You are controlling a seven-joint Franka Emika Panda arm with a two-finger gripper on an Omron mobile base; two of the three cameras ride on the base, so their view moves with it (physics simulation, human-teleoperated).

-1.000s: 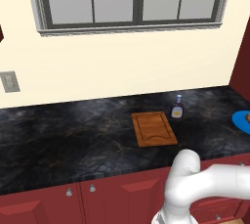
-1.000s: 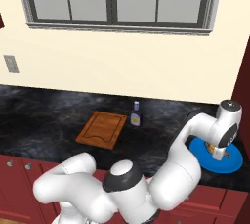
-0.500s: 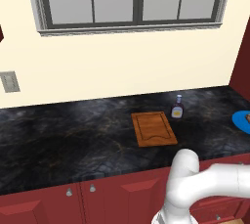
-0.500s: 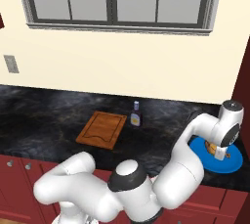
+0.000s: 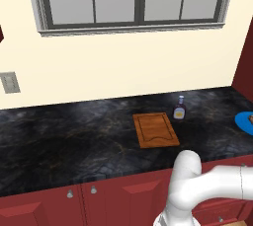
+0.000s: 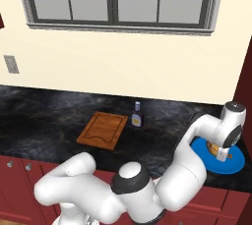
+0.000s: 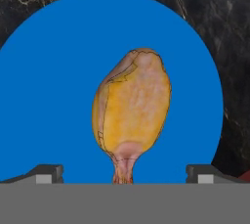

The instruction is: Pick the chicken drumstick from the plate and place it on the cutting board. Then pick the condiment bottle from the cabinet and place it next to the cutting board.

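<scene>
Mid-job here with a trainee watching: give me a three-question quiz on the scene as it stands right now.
1. True or false: the chicken drumstick lies on the plate.
2. The gripper is: A) shut on the drumstick, B) open over it, C) beside the cutting board.
3. Fill in: the bottle on the counter stands just beyond the board's far ____ corner, seen from the robot.

Key: 1 true; 2 B; 3 right.
</scene>
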